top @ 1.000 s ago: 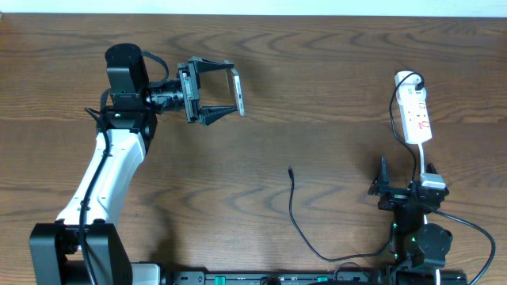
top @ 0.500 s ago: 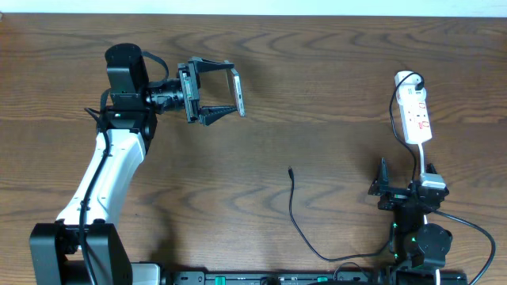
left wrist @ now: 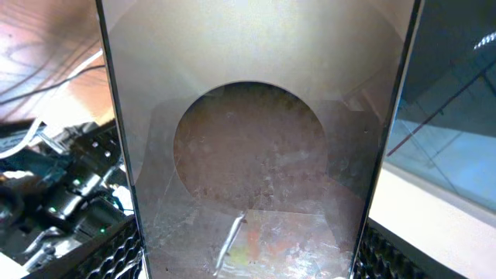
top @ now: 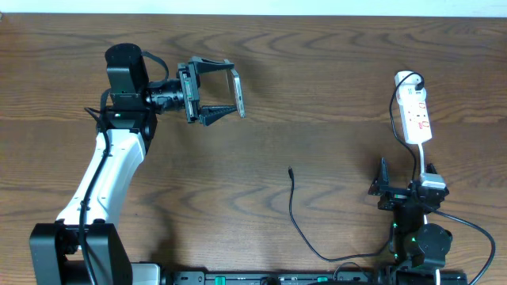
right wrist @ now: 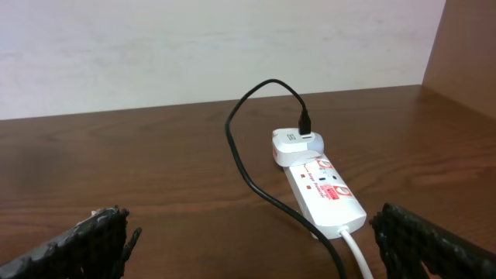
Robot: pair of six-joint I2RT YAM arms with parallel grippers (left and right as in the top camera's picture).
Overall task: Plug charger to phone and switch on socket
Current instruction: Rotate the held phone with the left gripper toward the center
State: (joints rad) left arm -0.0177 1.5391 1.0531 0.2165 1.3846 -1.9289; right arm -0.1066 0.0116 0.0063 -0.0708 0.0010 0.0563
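Overhead findings: the left claw [top: 230, 89] sits at about 10 o'clock on the desk [top: 317, 63], pointing toward 3 o'clock. Its two fingers are clamped on the phone [top: 237, 93], one at the phone's 12 o'clock end and one at its 6 o'clock end. The phone appears edge-on from above and is held off the desk surface. In the left wrist view its glossy, reflective face fills the frame, with the textured pads [left wrist: 124, 256] against both long edges.

The charger [top: 291, 198] lies loose on the desk. Its plug tip rests just right of centre, pointing to 12 o'clock. The cable runs down toward 6 o'clock, then curves across to the base of the right arm. The tip is well apart from the phone and from both claws.

The socket [top: 416, 115] lies at 2 o'clock, lengthwise along the 12–6 line. A white adapter [right wrist: 296, 146] sits at its far end with a black lead [right wrist: 240, 155] plugged in. Red switch marks are visible, but the switch position cannot be determined.

The right claw [right wrist: 252, 229] is at 4 o'clock, its fingers spread wide and holding nothing, and it faces the socket.
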